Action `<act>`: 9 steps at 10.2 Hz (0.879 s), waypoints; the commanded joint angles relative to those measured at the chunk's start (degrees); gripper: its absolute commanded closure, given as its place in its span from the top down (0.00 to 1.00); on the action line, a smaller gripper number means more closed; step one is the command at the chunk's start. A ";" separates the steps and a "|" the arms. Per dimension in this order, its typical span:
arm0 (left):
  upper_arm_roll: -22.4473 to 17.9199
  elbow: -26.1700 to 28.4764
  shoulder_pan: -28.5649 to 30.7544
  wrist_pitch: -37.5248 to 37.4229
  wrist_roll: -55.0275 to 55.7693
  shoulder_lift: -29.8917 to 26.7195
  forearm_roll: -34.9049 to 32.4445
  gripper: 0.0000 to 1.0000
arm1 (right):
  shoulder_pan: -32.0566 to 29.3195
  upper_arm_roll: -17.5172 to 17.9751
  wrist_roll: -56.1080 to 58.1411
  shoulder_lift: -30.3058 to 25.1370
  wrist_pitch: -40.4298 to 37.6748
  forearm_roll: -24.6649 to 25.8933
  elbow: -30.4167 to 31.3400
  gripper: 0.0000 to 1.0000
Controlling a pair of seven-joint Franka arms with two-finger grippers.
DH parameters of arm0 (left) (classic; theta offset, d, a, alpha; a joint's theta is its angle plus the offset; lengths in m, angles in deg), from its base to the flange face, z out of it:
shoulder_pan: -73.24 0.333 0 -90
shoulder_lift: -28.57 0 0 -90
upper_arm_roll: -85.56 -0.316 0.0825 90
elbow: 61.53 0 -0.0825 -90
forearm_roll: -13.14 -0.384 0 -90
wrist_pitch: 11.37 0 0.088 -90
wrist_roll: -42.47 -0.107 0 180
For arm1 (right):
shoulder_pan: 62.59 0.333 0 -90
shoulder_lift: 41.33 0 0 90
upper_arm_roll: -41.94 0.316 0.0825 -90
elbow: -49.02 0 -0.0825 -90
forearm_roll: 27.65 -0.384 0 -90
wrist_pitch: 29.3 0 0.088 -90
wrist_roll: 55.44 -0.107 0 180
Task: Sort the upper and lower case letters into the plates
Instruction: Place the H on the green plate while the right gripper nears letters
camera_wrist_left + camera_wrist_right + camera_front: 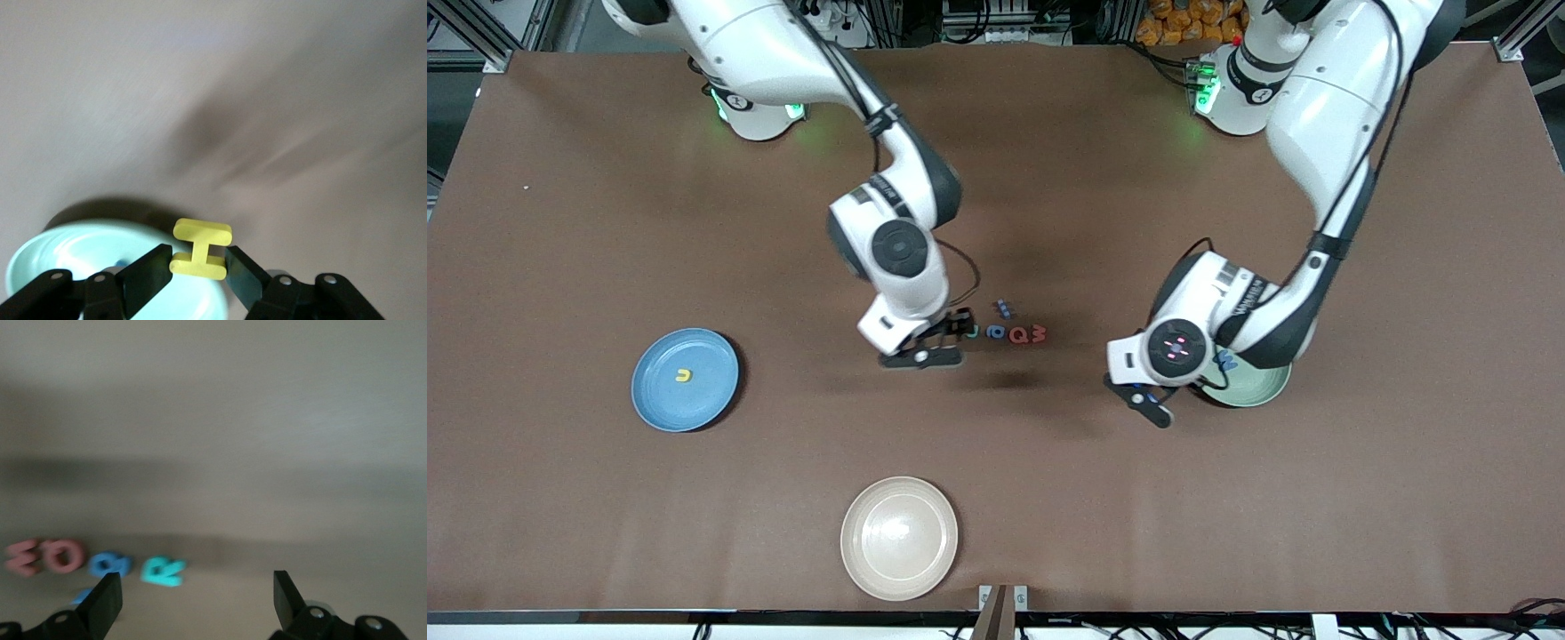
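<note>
Yellow H (200,249) clamped in left tool (197,268) over mint plate (1258,388); right tool (197,597) spread above letters (1014,333).

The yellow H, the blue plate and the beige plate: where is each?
yellow H (200,257), left wrist view, its crossbar.
blue plate (660,396), front view, inner surface with a small yellow letter on it.
beige plate (899,537), front view, bare centre.

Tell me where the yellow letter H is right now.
The yellow H is pinched in the left end effector, at the edge of the mint green plate toward the left arm's end of the table.
</note>
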 commanded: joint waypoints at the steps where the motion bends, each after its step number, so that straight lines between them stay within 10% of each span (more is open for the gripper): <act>1: 1.02 7.78 5.91 -0.11 -3.53 -5.33 0.01 0.33 | 5.09 -0.59 -0.93 2.05 0.77 -0.26 -1.84 1.00; 6: 1.89 15.08 12.85 0.77 -3.53 -7.72 -0.08 0.39 | 10.64 -0.68 -0.67 4.42 5.92 0.09 -1.58 1.00; 9: 3.04 15.45 15.24 1.12 -3.53 -7.28 0.01 0.66 | 9.95 -0.68 -4.41 4.69 5.43 -0.43 -3.67 1.00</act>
